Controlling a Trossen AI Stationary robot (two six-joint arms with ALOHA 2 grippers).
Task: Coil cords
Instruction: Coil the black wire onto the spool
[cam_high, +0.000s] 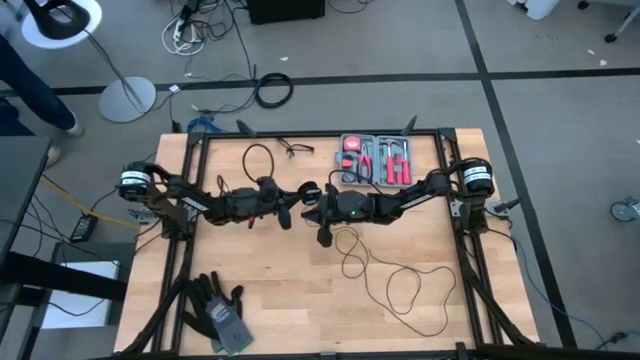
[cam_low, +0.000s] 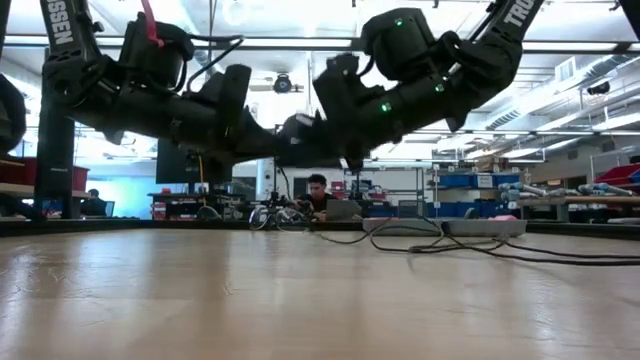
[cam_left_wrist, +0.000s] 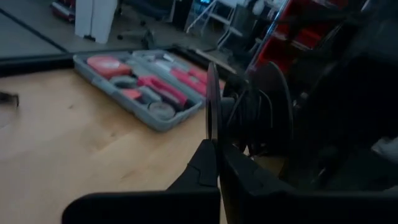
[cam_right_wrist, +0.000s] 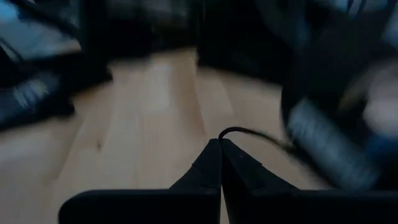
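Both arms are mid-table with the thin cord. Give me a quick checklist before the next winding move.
1. Right gripper shut on the thin cord: ok, cord leaves its fingertips.
2. Left gripper shut on a dark disc-like piece: ok; the piece is the cord's puck end.
3. Cord coiled: not ok, loose loops lie across the table.
4. Loops free of the tool tray: ok.
5. Loops free of the gloves: ok.
6. Cord's puck end located: ok, in the left gripper.

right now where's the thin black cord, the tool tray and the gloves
thin black cord (cam_high: 405, 290): high view, on a loose loop lying on the wood.
tool tray (cam_high: 377, 160): high view, on the grey tray's middle, among red-handled tools.
gloves (cam_high: 215, 308): high view, on the dark palm.
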